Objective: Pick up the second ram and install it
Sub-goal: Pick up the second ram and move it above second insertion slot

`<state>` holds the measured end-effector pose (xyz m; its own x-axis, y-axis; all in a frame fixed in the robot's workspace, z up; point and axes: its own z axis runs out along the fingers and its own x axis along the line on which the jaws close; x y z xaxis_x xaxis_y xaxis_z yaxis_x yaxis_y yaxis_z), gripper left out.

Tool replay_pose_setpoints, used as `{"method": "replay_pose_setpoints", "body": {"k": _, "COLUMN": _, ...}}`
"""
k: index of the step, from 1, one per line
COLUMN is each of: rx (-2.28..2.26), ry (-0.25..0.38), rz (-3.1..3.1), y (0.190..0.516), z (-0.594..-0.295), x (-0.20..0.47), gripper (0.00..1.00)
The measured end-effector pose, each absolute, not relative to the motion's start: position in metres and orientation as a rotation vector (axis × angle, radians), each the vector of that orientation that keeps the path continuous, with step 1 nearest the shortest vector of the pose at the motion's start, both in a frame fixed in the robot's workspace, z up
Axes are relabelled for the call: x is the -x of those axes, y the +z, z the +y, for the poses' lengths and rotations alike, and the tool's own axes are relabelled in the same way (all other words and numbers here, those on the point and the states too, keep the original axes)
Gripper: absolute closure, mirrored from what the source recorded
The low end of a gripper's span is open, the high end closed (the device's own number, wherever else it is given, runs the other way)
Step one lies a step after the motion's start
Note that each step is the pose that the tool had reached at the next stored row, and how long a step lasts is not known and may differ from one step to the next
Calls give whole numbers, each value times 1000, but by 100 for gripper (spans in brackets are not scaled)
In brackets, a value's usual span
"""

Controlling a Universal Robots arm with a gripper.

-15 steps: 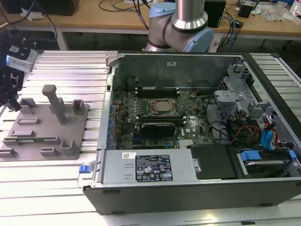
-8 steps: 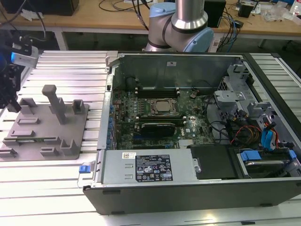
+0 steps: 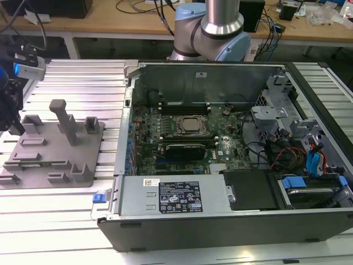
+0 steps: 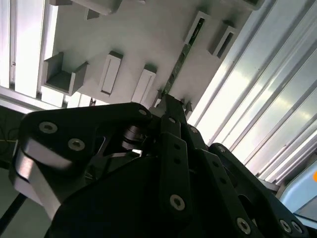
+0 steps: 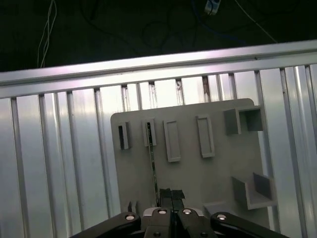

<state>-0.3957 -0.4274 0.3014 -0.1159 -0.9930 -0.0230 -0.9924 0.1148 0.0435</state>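
The second ram (image 5: 151, 153) is a thin green stick seen edge-on, standing in a slot of the grey fixture plate (image 5: 193, 173). In the second wrist view the second ram (image 4: 181, 58) runs from a slotted holder down to the fingertips. My gripper (image 5: 171, 194) is closed around the stick's near end, its black fingers pressed together, and the gripper (image 4: 168, 101) meets the board edge there. In the exterior view the gripper (image 3: 12, 124) hangs at the far left, over the left edge of the fixture plate (image 3: 55, 157).
An open computer case (image 3: 220, 221) lies to the exterior view's right of the plate, with its motherboard (image 3: 187, 130) and black memory slots (image 3: 185, 105) exposed. Grey posts and holders (image 3: 66, 121) stand on the plate. Ribbed aluminium tabletop (image 3: 83, 83) surrounds everything.
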Motion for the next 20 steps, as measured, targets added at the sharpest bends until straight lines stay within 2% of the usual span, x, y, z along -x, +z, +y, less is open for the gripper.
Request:
{"method": "replay_pose_setpoints", "body": {"k": 6, "rx": -2081, "ry": -75, "rz": -2336, "y": 289, "z": -438, "x": 396, "gripper": 92}}
{"method": "replay_pose_setpoints", "body": {"k": 20, "rx": -2169, "ry": -72, "rz": -2251, "y": 264, "z": -441, "x": 396, "gripper": 92}}
